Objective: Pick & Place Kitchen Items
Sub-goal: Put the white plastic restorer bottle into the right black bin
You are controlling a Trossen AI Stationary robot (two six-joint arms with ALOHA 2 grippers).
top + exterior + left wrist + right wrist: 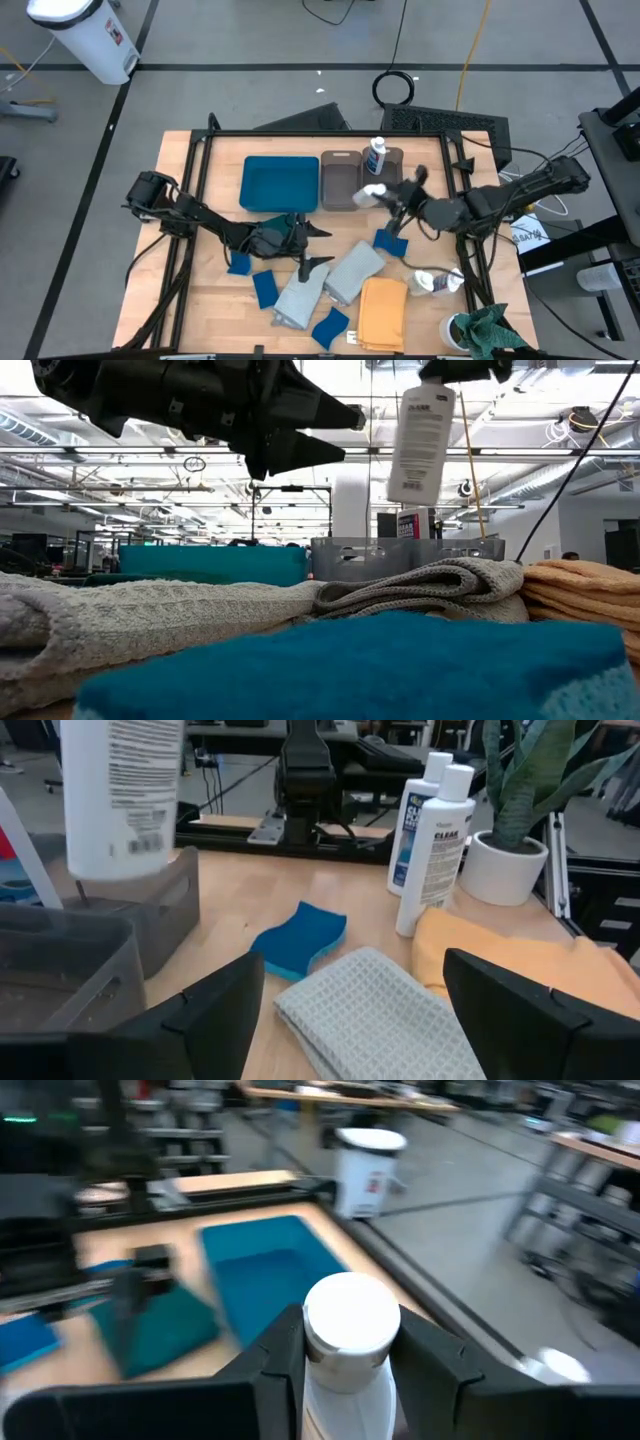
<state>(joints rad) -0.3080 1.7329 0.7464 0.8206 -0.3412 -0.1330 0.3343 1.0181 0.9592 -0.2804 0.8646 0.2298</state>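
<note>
A white bottle (420,445) with a printed label hangs from my right gripper (350,1342), which is shut on it above the grey-brown bins (340,185). Another white bottle (376,155) stands in the far bin. My left gripper (322,246) hovers open, with nothing between its fingers, over a dark teal cloth (160,1325) and beside two pale grey cloths (352,272). A mustard cloth (382,312) lies near the front edge. Two more bottles (430,830) stand at the right. Several blue sponges (265,288) lie on the table. My right gripper pinches the bottle just under its white cap (350,1320), one finger on either side. The fingers come nearly level from the table's right. The bottle hangs below them, slightly tilted and lifted clear, its bottom (115,870) above the bin.
A flat teal tray (280,183) lies left of the bins. A pot with a green plant (485,330) stands at the front right corner. Another blue sponge (300,938) lies between the bins and the grey cloth. A white waste bin (85,35) stands on the floor beyond the table.
</note>
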